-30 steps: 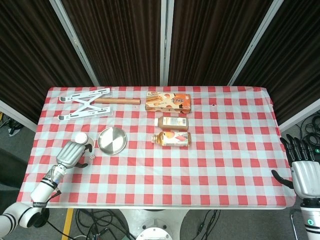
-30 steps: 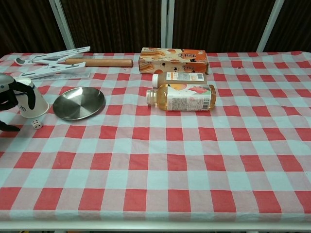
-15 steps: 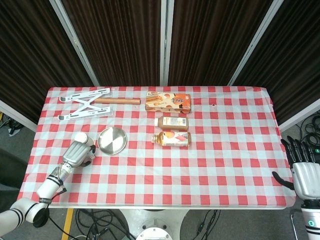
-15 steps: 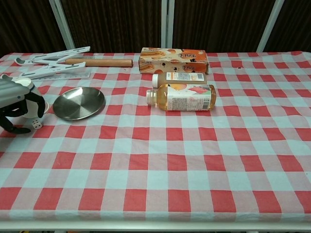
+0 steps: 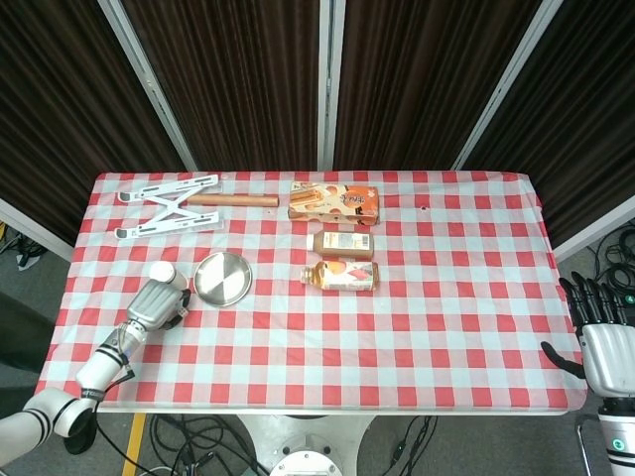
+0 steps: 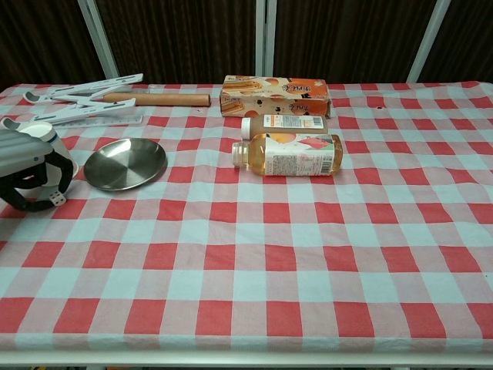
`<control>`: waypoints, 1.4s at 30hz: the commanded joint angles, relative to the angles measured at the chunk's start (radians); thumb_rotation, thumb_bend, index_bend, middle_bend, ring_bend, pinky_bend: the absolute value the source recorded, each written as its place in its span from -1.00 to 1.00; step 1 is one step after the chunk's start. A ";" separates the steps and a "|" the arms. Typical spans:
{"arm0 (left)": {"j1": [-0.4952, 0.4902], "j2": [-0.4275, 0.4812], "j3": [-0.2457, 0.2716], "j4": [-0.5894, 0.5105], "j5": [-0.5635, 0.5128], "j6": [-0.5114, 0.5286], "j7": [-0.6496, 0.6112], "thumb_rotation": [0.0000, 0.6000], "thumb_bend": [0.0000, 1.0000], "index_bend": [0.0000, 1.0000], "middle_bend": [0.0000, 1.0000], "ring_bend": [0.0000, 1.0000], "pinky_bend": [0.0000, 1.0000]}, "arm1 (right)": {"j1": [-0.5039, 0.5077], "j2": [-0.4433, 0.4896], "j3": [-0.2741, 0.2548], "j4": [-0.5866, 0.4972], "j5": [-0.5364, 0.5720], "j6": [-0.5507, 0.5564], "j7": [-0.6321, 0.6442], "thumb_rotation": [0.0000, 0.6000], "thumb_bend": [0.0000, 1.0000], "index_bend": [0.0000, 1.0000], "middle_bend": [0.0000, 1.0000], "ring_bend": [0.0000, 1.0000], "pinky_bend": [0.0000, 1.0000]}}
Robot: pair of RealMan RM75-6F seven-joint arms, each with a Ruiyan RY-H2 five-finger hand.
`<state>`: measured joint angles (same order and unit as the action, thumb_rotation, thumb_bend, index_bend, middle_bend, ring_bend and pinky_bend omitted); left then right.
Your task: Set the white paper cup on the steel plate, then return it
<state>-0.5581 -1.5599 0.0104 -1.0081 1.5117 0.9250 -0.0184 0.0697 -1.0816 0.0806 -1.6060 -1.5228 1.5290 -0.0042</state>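
The writing on the snack box (image 6: 274,95) and the two bottles (image 6: 286,153) is too small to read. The white paper cup (image 6: 45,136) stands upside down on the table, just left of the steel plate (image 6: 125,163). The left hand (image 6: 29,166) closes on the white die in front of it, seemingly gripping. The right hand (image 5: 607,342) hangs off the table, fingers spread, holding nothing.
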 commanded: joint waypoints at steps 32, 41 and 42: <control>-0.202 -0.052 -0.171 -0.119 -0.367 -0.200 0.411 1.00 -0.32 -0.17 0.83 0.86 1.00 | -0.023 0.007 -0.008 0.025 -0.009 0.026 0.048 1.00 -0.82 -1.00 -0.94 -1.00 -1.00; -0.132 0.030 -0.171 -0.295 -0.387 -0.013 0.458 1.00 -0.54 -0.49 0.45 0.62 0.96 | -0.017 0.004 -0.006 0.038 -0.021 0.025 0.065 1.00 -0.81 -1.00 -0.94 -1.00 -1.00; -0.112 0.048 -0.172 -0.330 -0.379 0.025 0.442 1.00 -0.55 -0.49 0.42 0.57 0.95 | -0.017 0.005 -0.005 0.039 -0.023 0.026 0.067 1.00 -0.81 -1.00 -0.94 -1.00 -1.00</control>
<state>-0.7157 -1.5597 -0.1599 -1.2557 1.1221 0.8647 0.4372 0.0528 -1.0768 0.0749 -1.5670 -1.5451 1.5550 0.0621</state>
